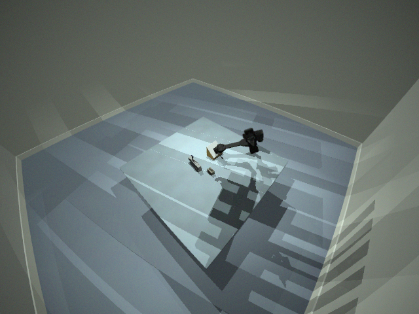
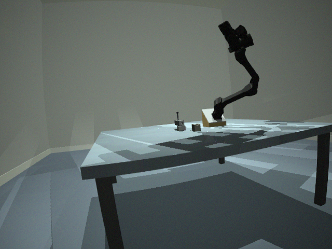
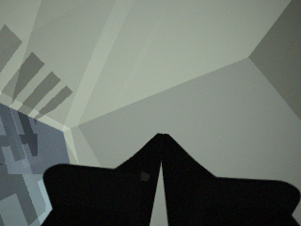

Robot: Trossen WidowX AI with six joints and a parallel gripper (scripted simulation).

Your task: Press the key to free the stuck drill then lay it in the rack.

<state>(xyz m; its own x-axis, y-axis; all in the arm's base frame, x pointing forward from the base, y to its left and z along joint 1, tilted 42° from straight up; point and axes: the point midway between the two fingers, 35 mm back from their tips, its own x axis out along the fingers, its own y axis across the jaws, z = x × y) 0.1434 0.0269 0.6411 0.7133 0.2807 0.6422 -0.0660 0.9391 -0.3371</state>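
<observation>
Black end effector (image 1: 253, 140) (image 2: 224, 24) (image 3: 162, 138) shut, two fingertips meeting.

A pale blue-grey tabletop (image 1: 162, 178) (image 2: 139, 161), set with one corner toward the top view's lower edge, is crossed by dark shadows near that corner, while a wedge-shaped base (image 1: 211, 152) (image 2: 209, 124), a long grey block (image 1: 195, 164) (image 2: 181, 128) and a small block (image 1: 211, 171) (image 2: 196, 127) are carried nearer the far corner.

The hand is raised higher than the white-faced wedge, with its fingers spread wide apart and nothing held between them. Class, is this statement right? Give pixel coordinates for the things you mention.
Not quite: the fingers are closed together, as the wrist view shows. The hand (image 1: 252, 137) (image 2: 237, 38) (image 3: 162, 138) is indeed higher than the white-faced wedge (image 1: 212, 147) (image 2: 208, 114), holding nothing.
</observation>
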